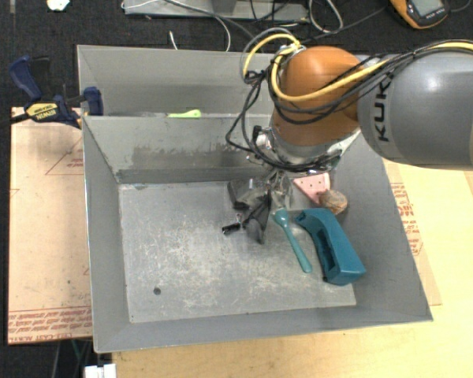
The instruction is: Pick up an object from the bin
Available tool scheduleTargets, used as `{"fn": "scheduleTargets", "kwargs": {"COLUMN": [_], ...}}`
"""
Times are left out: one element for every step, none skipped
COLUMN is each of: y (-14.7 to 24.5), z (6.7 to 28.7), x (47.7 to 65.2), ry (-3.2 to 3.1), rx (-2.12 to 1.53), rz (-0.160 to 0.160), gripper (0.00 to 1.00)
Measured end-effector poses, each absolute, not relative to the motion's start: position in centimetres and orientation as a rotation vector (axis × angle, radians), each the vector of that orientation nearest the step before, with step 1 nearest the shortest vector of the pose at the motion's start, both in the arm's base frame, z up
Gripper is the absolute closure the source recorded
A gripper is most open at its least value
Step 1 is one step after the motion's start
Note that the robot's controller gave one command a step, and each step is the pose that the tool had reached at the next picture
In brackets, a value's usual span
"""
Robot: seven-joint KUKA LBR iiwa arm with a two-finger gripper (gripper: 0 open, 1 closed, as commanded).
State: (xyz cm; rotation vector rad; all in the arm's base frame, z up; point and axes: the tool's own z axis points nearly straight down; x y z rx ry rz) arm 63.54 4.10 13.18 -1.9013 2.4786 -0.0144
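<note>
And the gripper point(256, 215) sits low in the bin point(181, 274), just off the floor's centre toward 1 o'clock, right down among the things. By my reading this is the grasp step: descent looks done, nothing lifted yet. Whether the gripper is wide or narrow, I cannot tell; it is a dark tangle under the wrist and nothing reads clearly as held.

Nearest candidates: a slim teal utensil point(290, 233) runs off at the gripper's 4 o'clock, its upper end close by the gripper. Beyond that, at 3 o'clock of the bin, lies a chunky teal handle point(333, 249), touching or nearly touching the utensil. A pink block point(311, 184) and a brown rounded lump point(336, 202) sit at 2 o'clock.

The next move, I judge, calls for a firm close on whatever is underneath, then a straight lift clear of the teal pair.

The orange cover point(315, 85) and its cables point(256, 50) overhang the spot, hiding part of the pink block and whatever lies directly beneath.
</note>
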Motion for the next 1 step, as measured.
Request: {"fn": "scheduleTargets", "kwargs": {"y": [4.30], "z": [20.91], "x": [63.83], "ry": [2.428], "rx": [-1.965], "rz": [-0.012], "gripper": [1.00]}}
